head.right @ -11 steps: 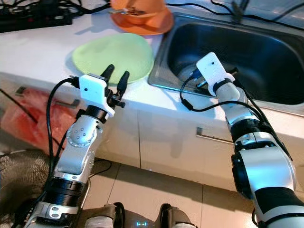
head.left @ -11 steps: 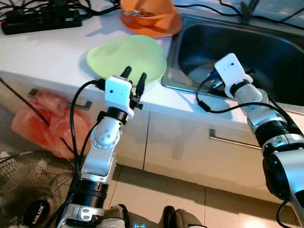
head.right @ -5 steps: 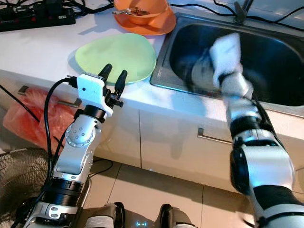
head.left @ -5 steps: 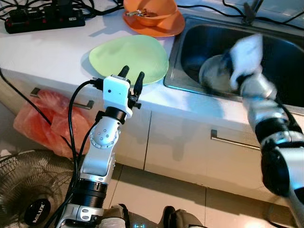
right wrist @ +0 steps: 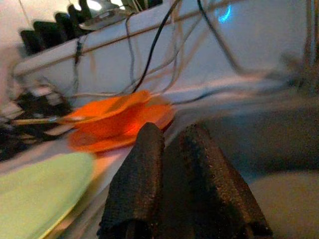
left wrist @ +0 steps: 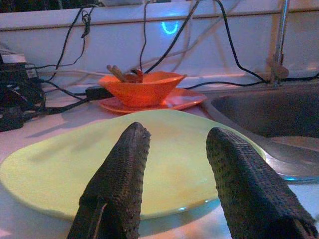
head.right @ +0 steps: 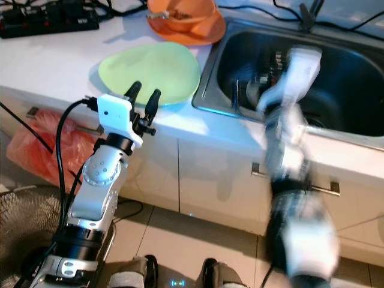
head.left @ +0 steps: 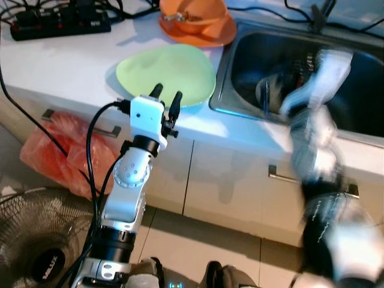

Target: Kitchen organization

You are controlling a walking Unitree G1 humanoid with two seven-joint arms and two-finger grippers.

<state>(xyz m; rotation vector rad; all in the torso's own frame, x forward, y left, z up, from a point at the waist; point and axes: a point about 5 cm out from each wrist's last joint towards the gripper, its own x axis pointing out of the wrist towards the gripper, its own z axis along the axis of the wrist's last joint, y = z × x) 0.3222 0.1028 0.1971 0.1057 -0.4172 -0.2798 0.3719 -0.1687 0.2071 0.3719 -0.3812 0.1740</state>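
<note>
Black power strip (head.left: pixel 63 25) and its cables lie at the counter's (head.left: pixel 66 72) far left corner. Below the counter's front edge a red plastic bag (head.left: pixel 57 159) hangs by the cabinet, with a floor fan (head.left: pixel 36 240) beneath it. Near the front edge, just beside the sink (head.left: pixel 360 90), lies a pale green plate (head.left: pixel 168 72). The left gripper (left wrist: pixel 174 164) hovers at the plate's near rim, its two black fingers (left wrist: pixel 122 174) spread apart with nothing between them. Behind the plate, at the counter's back edge, an orange bowl (head.left: pixel 193 12) sits on an orange plate (head.left: pixel 198 37). Further right, the right gripper (right wrist: pixel 172 149) is over the steel sink, blurred in the head views; its fingers are pressed together and hold nothing.
</note>
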